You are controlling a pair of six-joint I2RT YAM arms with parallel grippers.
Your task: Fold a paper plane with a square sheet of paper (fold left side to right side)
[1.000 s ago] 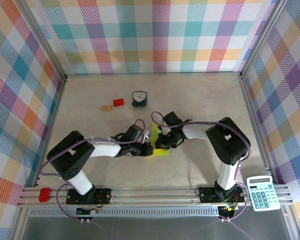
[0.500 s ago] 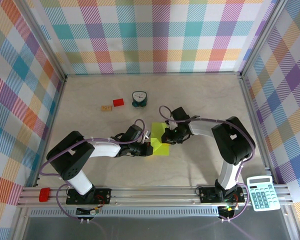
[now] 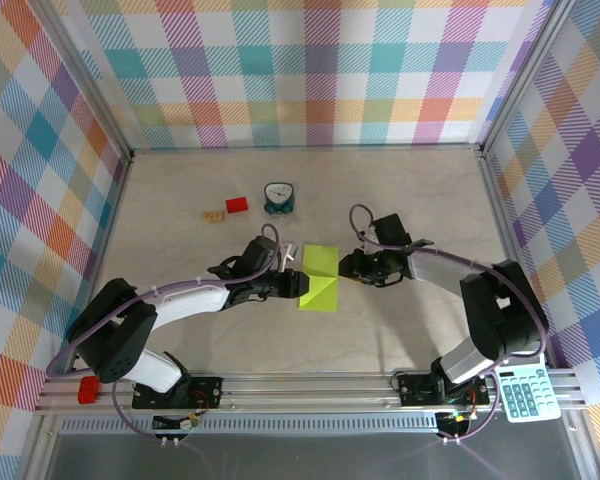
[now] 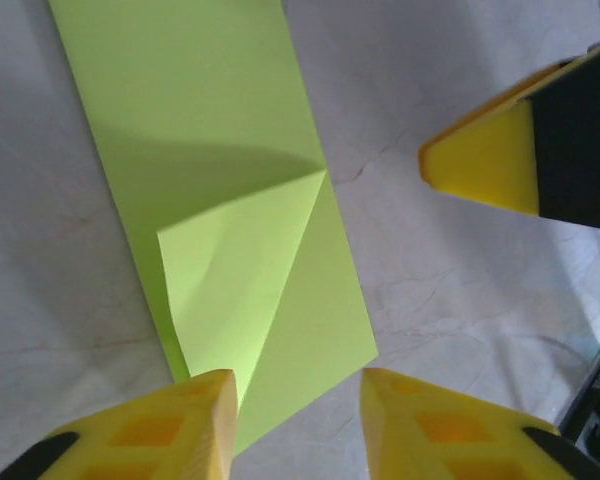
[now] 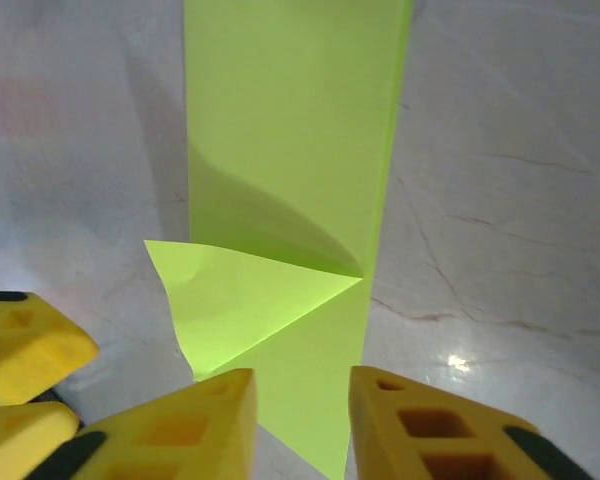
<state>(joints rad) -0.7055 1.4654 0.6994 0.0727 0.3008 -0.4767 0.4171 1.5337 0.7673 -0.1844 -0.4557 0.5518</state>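
Paper (image 3: 320, 280) lies on table (image 3: 420, 200) (corner folded).

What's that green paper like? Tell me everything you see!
The square sheet of paper is thin, plain lime green, folded into a narrow strip. One corner is turned over as a triangular flap that lifts slightly and casts a shadow. It lies on the marbled table between the left end effector and right end effector, both open. Whether either touches it is unclear.
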